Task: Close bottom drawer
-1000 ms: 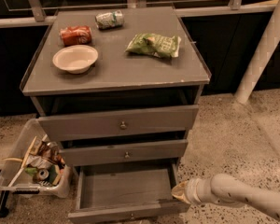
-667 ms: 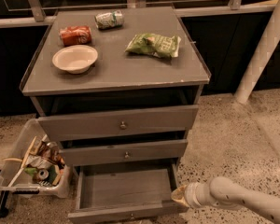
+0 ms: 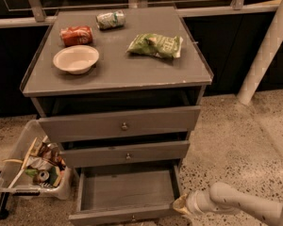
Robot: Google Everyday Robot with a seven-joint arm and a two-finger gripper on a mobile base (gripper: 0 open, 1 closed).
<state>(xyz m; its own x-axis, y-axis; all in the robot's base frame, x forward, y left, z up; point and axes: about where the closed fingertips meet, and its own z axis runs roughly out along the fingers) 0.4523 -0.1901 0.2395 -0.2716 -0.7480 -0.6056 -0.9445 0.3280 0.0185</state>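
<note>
The bottom drawer (image 3: 127,191) of the grey cabinet stands pulled far out, its plank floor bare, its front panel (image 3: 122,215) at the frame's lower edge. The middle drawer (image 3: 126,153) and top drawer (image 3: 120,122) are slightly out. My gripper (image 3: 180,205) sits low at the drawer's right front corner, at the end of the white arm (image 3: 245,204) coming from the lower right. It is right beside the drawer's right side wall.
The cabinet top (image 3: 118,69) holds a beige bowl (image 3: 76,59), a red can (image 3: 76,35), a silver can (image 3: 110,19) and a green chip bag (image 3: 155,45). A clear bin of trash (image 3: 33,166) stands on the floor left. A white post (image 3: 266,46) rises at right.
The gripper and arm have moved down and a little left, closer to the drawer's right front corner. The drawer has not visibly moved.
</note>
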